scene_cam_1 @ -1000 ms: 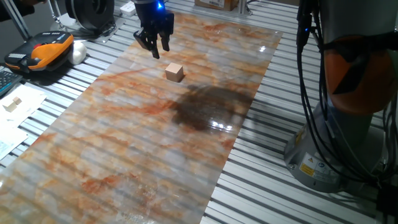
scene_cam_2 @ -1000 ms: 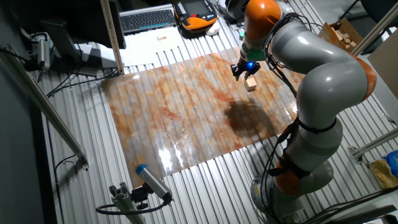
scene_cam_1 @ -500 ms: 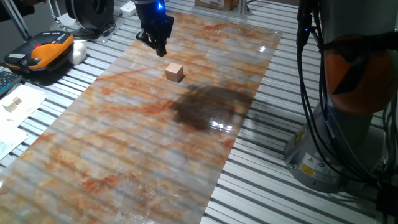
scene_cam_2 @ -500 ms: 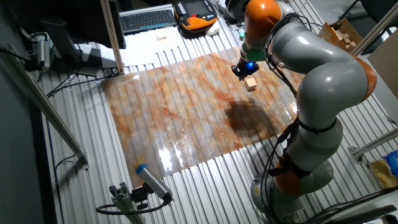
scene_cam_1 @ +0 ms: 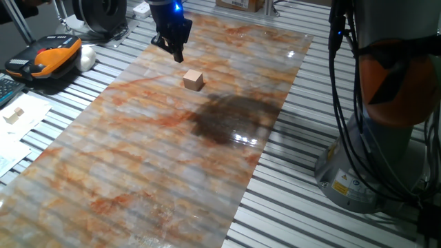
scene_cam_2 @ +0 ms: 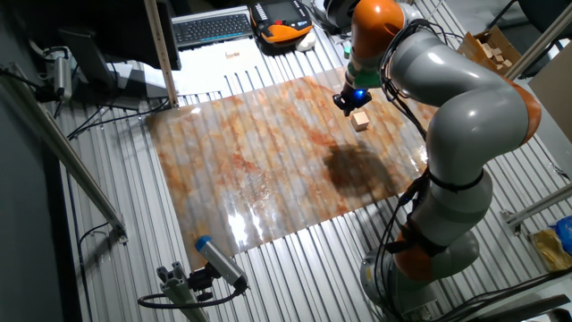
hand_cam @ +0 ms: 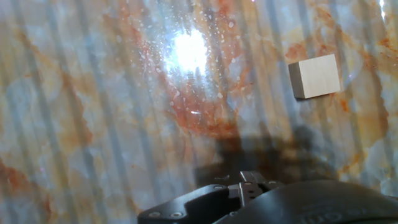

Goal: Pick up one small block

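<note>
The small block (scene_cam_1: pixel 193 80), a plain light-tan wooden cube, sits on the marbled orange-grey mat (scene_cam_1: pixel 138 158), towards its far end. It also shows in the other fixed view (scene_cam_2: pixel 360 120) and at the upper right of the hand view (hand_cam: pixel 314 76). My gripper (scene_cam_1: pixel 177 54) hangs above the mat, to the left of and behind the block, apart from it. Its fingers are pressed together with nothing between them. It also shows in the other fixed view (scene_cam_2: pixel 348 102). The hand view shows the hand's dark body (hand_cam: pixel 261 200) and the fingertips.
A dark shadow (scene_cam_1: pixel 231 117) lies on the mat just in front of the block. An orange-black device (scene_cam_1: pixel 48 58) and papers with a pale little block piece (scene_cam_1: pixel 14 115) lie left of the mat. The arm's base (scene_cam_1: pixel 386 110) stands to the right. A keyboard (scene_cam_2: pixel 213 27) is at the left edge.
The gripper's fingers were spread one second ago and have closed on nothing. The hand has stayed in nearly the same place. The block has not moved.
</note>
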{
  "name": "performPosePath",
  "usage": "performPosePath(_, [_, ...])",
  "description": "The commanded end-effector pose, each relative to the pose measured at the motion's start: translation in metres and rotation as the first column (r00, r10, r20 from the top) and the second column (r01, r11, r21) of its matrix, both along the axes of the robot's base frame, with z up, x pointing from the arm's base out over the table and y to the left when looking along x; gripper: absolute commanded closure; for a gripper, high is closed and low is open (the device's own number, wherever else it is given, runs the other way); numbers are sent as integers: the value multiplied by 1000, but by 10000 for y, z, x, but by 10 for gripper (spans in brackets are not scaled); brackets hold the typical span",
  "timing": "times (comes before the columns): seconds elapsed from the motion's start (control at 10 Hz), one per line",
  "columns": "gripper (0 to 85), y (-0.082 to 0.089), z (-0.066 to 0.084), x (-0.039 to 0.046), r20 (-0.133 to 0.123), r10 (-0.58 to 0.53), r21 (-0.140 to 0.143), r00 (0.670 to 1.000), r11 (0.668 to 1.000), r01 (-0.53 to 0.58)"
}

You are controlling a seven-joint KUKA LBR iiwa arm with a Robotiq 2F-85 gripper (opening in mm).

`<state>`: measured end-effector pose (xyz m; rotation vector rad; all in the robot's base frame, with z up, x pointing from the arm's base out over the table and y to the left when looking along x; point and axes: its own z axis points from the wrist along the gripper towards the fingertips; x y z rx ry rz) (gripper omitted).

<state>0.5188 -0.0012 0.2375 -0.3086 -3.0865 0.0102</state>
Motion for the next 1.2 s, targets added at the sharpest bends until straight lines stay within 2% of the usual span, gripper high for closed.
performPosePath(0.0, [850,-1,1,3,21,2,-7,1000,1000,-2])
performPosePath(0.1, [850,-1,-1,5,33,12,-19,999,1000,-11])
performPosePath(0.3, [850,-6,-8,8,24,14,-19,1000,1000,-13])
performPosePath(0.6, [850,-64,-47,45,28,20,-18,999,1000,-19])
performPosePath(1.1, [850,-147,-93,100,50,30,-21,998,999,-29])
